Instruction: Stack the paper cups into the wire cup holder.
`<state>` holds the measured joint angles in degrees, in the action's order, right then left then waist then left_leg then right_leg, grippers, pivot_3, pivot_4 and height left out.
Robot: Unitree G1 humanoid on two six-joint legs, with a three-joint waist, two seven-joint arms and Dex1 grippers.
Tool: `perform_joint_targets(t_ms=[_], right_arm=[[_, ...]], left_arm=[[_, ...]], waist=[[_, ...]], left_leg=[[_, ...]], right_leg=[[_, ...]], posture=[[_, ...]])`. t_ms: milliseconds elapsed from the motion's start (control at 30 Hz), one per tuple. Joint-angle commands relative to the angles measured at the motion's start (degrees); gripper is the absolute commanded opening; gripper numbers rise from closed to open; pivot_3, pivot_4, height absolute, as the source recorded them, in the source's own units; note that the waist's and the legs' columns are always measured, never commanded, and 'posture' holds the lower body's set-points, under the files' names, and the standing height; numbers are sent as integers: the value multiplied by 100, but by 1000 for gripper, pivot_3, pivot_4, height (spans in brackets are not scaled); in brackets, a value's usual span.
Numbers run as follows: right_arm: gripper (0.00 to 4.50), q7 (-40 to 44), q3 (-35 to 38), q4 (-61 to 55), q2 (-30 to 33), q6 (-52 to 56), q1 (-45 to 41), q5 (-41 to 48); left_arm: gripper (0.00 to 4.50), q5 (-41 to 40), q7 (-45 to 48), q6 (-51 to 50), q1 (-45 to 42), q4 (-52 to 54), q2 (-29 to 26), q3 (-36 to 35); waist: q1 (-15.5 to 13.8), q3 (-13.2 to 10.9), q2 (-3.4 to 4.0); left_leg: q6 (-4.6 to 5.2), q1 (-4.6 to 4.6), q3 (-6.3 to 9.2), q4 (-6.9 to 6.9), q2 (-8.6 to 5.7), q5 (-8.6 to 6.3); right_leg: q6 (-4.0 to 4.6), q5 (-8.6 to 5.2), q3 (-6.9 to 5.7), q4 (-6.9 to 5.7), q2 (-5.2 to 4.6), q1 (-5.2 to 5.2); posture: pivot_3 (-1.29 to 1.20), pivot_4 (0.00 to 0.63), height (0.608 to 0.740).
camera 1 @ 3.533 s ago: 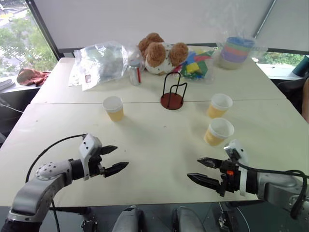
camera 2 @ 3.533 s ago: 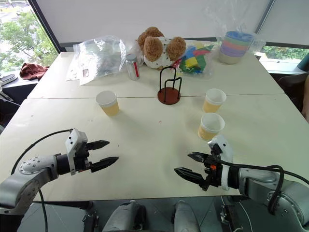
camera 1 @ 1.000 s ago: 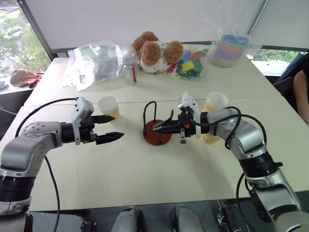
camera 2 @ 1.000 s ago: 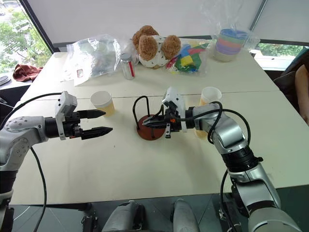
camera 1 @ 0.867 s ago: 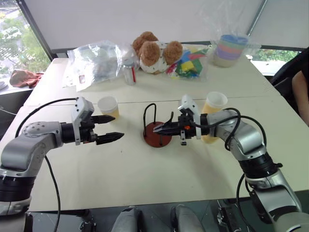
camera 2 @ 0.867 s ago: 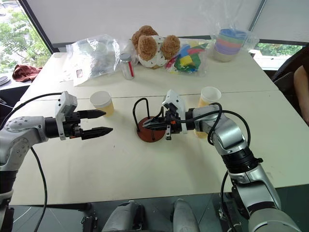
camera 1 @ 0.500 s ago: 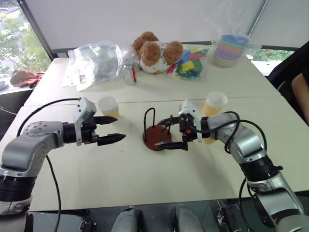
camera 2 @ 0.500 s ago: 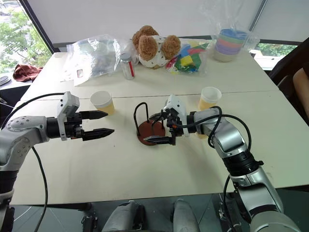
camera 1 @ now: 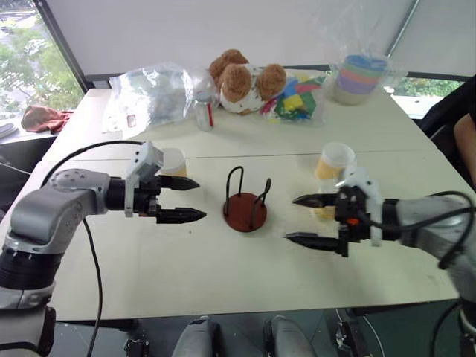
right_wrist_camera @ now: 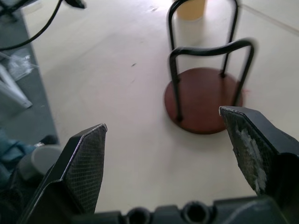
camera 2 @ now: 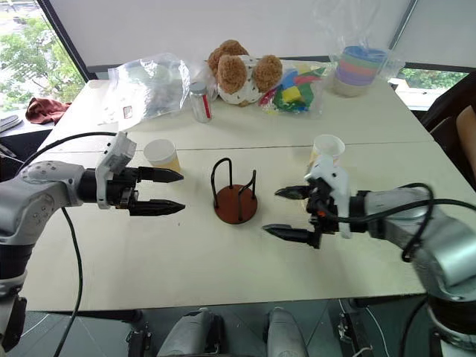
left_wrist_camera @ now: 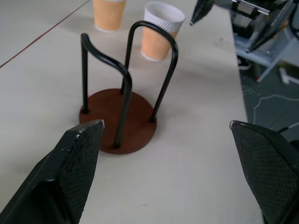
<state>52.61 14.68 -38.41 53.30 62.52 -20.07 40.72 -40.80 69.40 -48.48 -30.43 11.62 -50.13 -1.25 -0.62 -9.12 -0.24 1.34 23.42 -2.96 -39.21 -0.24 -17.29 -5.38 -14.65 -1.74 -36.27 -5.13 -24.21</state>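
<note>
Standing empty on the worktop (camera 1: 223,260), the wire cup holder (camera 1: 246,201) is flanked by the left gripper (camera 1: 181,199) and right gripper (camera 1: 306,219), jaws spread, nothing gripped.

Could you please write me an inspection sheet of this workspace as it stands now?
Surface: pale table, a seam running across it.
Job's things: wire holder upright mid-table, nothing in it; one cup on the robot's left, two cups on its right, all upright.
Clutter: along the far edge, plastic bag, drink can, plush toy, coloured blocks, bagged pastel cups.
Grippers: left gripper and right gripper open, holding nothing, either side of the holder.
Cables: black cable looped along the left arm; another on the right arm.
Surroundings: window with trees; red cloth on the sill.
</note>
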Motion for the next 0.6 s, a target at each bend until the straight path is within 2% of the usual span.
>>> perform_joint_targets(t_ms=[33,133,233,600], right_arm=[[4195,148,429,323,842,-216,79,-344],[4195,340,-79,937,1312,-930,265,-903],[4195,571,-471,1384,1503,-1327,283,-1164],[4195,1360,-1920,2737,1309,-2486,-463,-2072]], left_arm=[[4500,-20,370,24,-49,273,-393,0],[4500,279,514,352,-64,368,-494,282],[4500,590,454,681,4,414,-477,431],[4500,362,-23,545,374,840,-438,70]], waist=[[0,-2,-4],[-5,0,-7],[-1,-2,-10],[-2,-4,-9]], left_leg=[[1,1,-1,0,0,-1],[3,-1,0,2,2,-2],[4,-1,-7,1,-1,-2],[5,-1,-8,-1,2,-1]], right_leg=[[0,0,0,0,0,0],[2,-1,-2,10,7,6],[2,-1,-1,11,9,8],[0,-1,-2,8,13,3]], posture=[[0,150,740],[0,150,740],[0,150,740],[0,150,740]])
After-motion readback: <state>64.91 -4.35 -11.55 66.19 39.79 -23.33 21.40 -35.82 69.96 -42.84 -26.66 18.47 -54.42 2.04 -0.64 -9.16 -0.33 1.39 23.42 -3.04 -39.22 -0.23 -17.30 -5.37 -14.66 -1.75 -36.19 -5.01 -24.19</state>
